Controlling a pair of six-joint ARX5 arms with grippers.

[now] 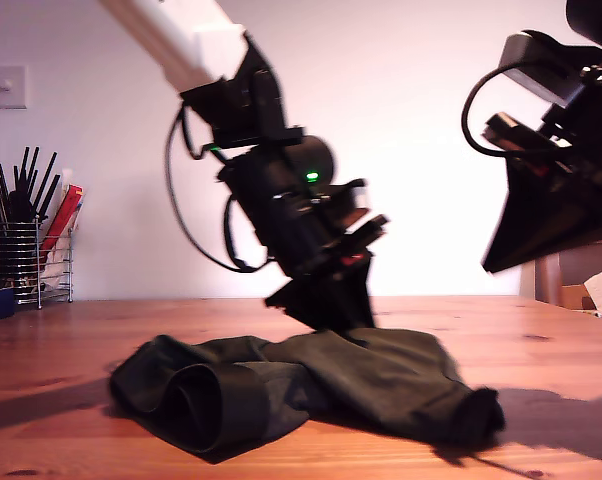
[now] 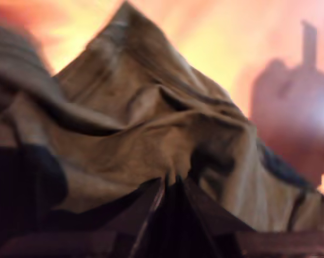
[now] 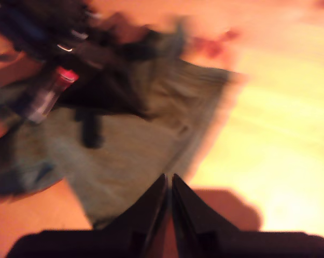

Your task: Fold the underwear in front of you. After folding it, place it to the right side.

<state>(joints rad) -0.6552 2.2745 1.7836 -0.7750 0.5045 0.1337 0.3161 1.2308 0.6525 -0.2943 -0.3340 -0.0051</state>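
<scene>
Lying crumpled on a wooden table (image 1: 71, 360), the underwear (image 1: 311, 385) fills the lower middle of the exterior view, a very dark olive cloth with one edge rolled into a thick fold toward the lower left of that frame. My first gripper (image 1: 326, 305) comes down from the upper left of the exterior view and meets the cloth's back edge near the frame's centre. In the first wrist view its jaws stand pressed together at the bottom centre of the frame, tips against the rumpled underwear (image 2: 151, 123); whether any cloth is caught between them cannot be told. My second gripper (image 1: 526, 245) hangs in the upper right of the exterior view, well above the table and apart from the garment. The second wrist view, blurred, shows its jaws pressed together with nothing between them, the underwear (image 3: 135, 134) spread beneath. A wire basket (image 1: 31, 260) of dark utensils stands at the exterior view's left edge.
</scene>
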